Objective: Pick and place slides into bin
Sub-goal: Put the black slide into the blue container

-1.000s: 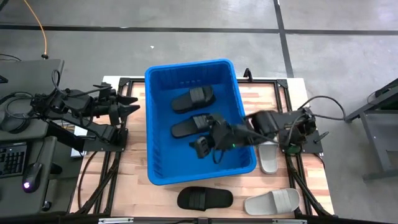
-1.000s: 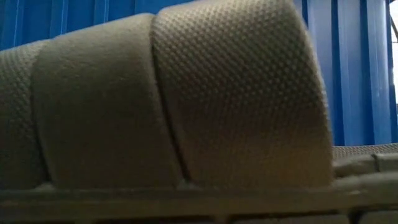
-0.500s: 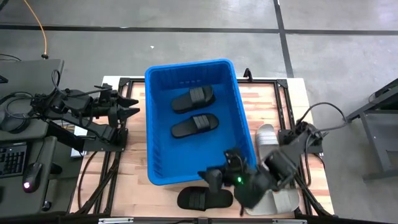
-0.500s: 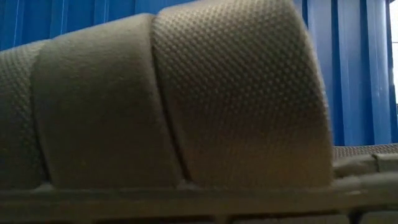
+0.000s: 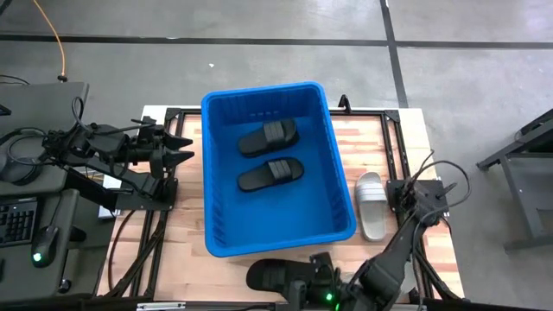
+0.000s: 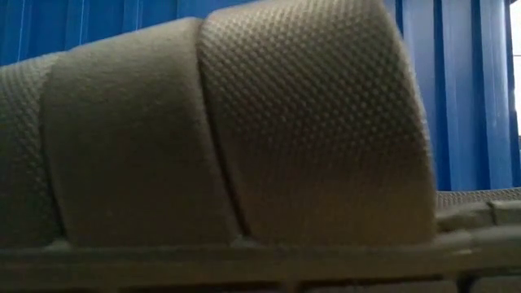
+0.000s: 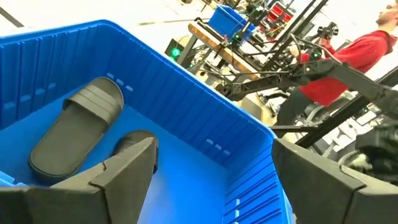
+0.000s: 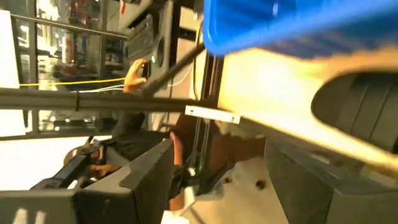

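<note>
The bin (image 5: 275,242) stands mid-worktop (image 5: 190,250) with two black slides (image 5: 269,136) inside. A third black slide (image 5: 275,276) lies at its near wall, a grey slide (image 5: 371,206) beside its right wall. The right end effector (image 5: 304,292), fingers spread wide, hovers by the near black slide; the left end effector (image 5: 183,147) waits spread left of the bin.
</note>
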